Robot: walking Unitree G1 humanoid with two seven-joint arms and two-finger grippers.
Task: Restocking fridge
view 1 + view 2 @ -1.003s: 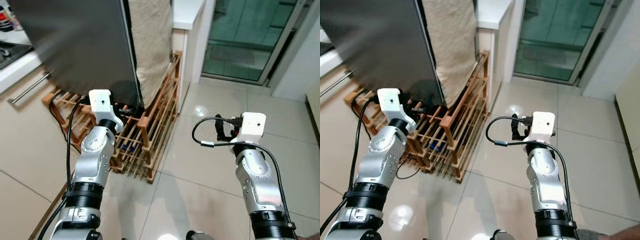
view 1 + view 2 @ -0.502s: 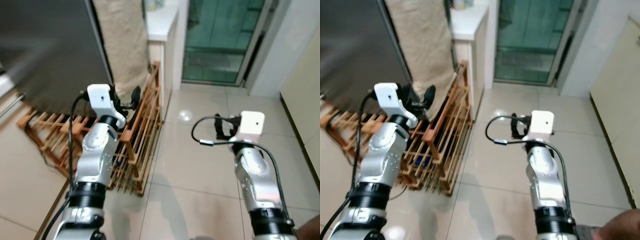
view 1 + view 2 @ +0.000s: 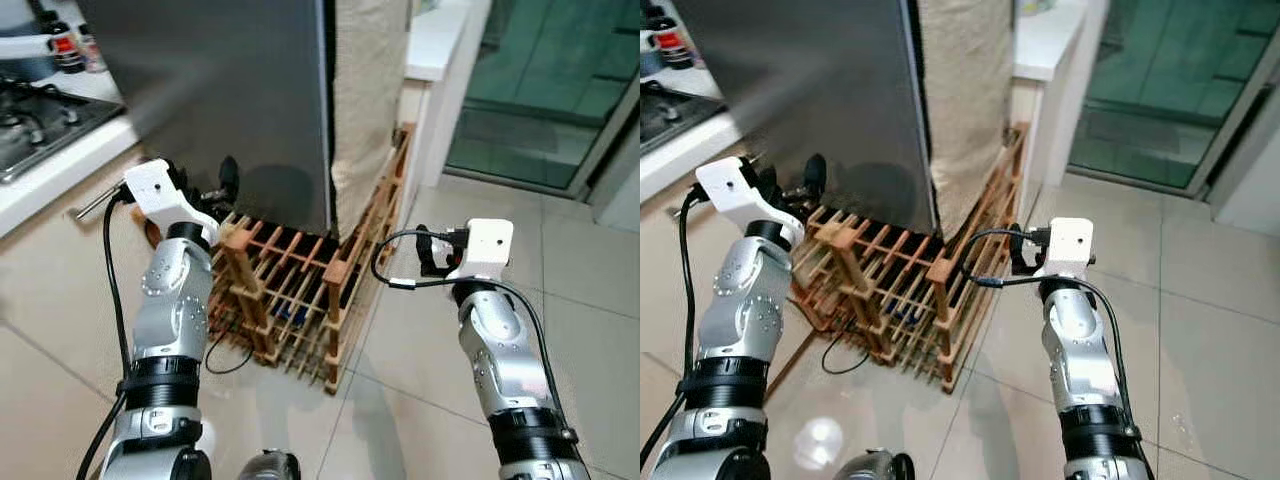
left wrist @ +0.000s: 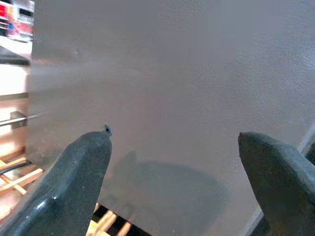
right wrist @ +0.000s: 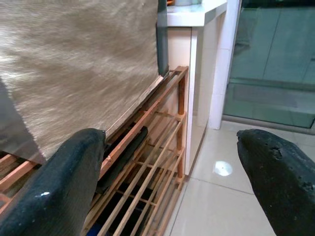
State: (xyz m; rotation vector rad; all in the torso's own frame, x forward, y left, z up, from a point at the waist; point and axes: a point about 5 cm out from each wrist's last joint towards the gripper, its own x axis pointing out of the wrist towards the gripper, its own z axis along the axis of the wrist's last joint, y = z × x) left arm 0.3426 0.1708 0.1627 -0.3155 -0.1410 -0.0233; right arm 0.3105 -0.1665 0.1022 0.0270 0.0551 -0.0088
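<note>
Fridge [image 3: 230, 90] upper centre of frame, grey door shut; wooden rack [image 3: 290, 290] on floor at its base. Left gripper [image 3: 200, 185] centre-left, raised near door's lower part, spread wide, empty. Right gripper [image 5: 162, 162] centre-right over tile, also wide, empty. No stock item in hand. Progress est.: early. Door unopened, nothing loaded, all restocking left.

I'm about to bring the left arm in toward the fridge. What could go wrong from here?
The left gripper, open and empty, is close to the grey fridge wall; pushing on could knock a fingertip against it.

The wooden rack and a loose black cable lie low by the robot's path; a step forward may snag them.

The right gripper, open, hovers beside the rack's end and could clip it on a turn.
</note>
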